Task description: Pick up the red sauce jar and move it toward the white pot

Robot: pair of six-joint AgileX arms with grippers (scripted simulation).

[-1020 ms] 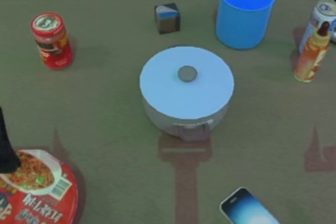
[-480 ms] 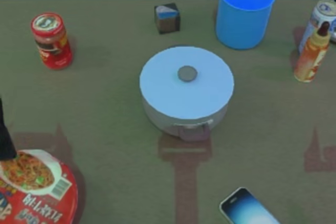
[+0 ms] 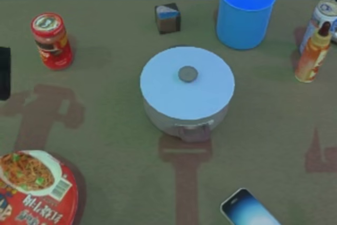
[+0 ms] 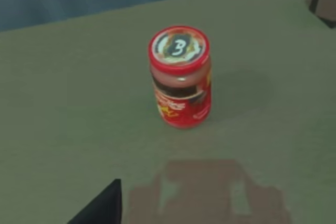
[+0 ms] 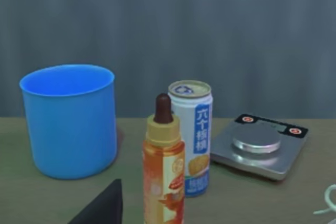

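Jar first: the small red cylindrical sauce jar (image 3: pixel 51 40) with its green-white lid mark stands upright at the table's far left, untouched, well apart from the wide white lidded pot (image 3: pixel 187 89) at centre. My left gripper (image 3: pixel 4 72) hovers beside it, jaw state unclear. Grasp, lift, carry all remain. Right arm's out of sight.

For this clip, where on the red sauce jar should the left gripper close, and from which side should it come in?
Probably around the labelled body of the red sauce jar, below the lid. It stands upright, round and straight-walled, with bare table all round. The left gripper, at the table's left edge, could likely come in level from that side; the white pot lies to the jar's right.
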